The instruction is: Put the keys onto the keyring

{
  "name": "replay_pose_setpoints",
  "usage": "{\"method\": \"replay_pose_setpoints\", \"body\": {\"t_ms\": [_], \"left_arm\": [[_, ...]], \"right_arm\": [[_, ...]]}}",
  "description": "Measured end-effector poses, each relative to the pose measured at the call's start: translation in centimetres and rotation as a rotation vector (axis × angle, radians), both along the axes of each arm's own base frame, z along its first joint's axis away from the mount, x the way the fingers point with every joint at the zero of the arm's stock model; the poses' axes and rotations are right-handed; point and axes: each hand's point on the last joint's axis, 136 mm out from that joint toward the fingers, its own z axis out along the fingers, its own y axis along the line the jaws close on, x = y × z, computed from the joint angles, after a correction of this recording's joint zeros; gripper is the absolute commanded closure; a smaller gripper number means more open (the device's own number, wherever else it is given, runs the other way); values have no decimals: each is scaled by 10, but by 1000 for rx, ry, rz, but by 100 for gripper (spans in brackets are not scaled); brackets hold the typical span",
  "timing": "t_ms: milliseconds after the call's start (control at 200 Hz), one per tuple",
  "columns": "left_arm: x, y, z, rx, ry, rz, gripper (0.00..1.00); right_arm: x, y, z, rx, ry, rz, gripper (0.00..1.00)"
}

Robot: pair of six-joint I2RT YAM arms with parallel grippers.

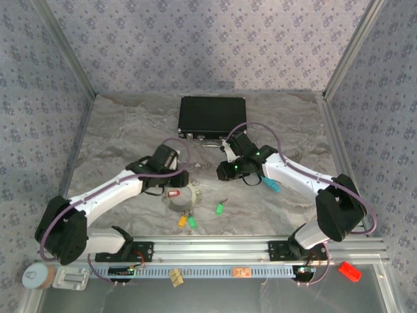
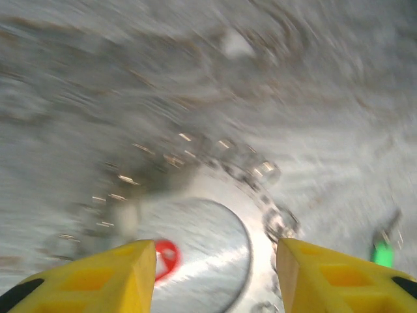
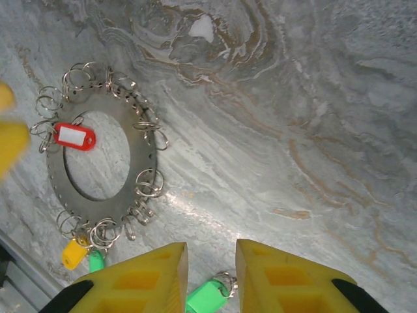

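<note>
Left gripper (image 2: 215,246): jaws apart, nothing between the yellow fingers (image 2: 104,277); it hangs right over the keyring, and its wrist view is blurred.
Between the left jaws: the red key (image 2: 166,258) and the bare table inside the keyring's hole.
Right gripper (image 3: 210,248): jaws parted by a narrow gap and clamped on nothing; it hangs above the table, to the right of the keyring.
Below the right jaws: the loose green key (image 3: 207,297) shows in the gap, lying flat on the table with a small split ring at its end.
Keyring (image 3: 142,153): a flat silvery metal band with a wide hole and many small split rings round its outer edge. It lies flat on the table between the two arms, nearer the left gripper.
Red key, position: inside the hole against the band's edge, touching a small split ring.
Yellow key (image 3: 73,253): at the keyring's near edge, among the small rings there.
Second green key (image 3: 96,261): just beside the yellow key, at the same edge.
Loose green key, position: apart from the keyring, to its right in the overhead view.
Table (image 1: 117,130): grey marbled surface.
Black case (image 1: 212,116): closed, at the far side of the table.
Teal cylinder (image 1: 271,185): lying beside the right arm.
Red block (image 1: 349,270): in front of the rail at the near right corner.
</note>
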Motion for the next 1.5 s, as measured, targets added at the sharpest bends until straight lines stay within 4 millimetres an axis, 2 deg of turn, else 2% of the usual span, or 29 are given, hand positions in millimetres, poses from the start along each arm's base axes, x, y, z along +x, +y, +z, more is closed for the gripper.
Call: {"method": "replay_pose_setpoints", "body": {"t_ms": [70, 140, 210, 325, 425, 565, 735, 850, 1119, 1294, 1499], "left_arm": [[-13, -13, -6, 10, 25, -92, 49], [-16, -16, -8, 25, 31, -141, 48], [-10, -18, -5, 34, 21, -157, 48], [11, -16, 1, 26, 7, -123, 48], [20, -8, -4, 31, 28, -69, 47], [27, 7, -8, 21, 55, 46, 47], [33, 47, -17, 13, 83, 250, 53], [34, 58, -19, 11, 103, 319, 61], [38, 57, -30, 39, 154, 339, 74], [40, 52, -39, 44, 190, 333, 77], [41, 47, -39, 23, 207, 346, 76]], "right_arm": [[3, -3, 0, -2, -6, -3, 73], [6, -8, -2, -5, -9, -7, 73], [9, -12, -3, -5, -9, -13, 73], [14, -16, -2, -4, -21, -13, 73], [11, -13, -3, 5, -15, 3, 72], [-13, 7, -11, 36, 15, 72, 69], [-56, 41, -22, 44, 62, 183, 69], [-63, 51, -24, 51, 68, 198, 69], [-62, 51, -30, 38, 73, 186, 69], [-61, 51, -30, 36, 72, 185, 69], [-61, 51, -30, 36, 72, 185, 69]]}}
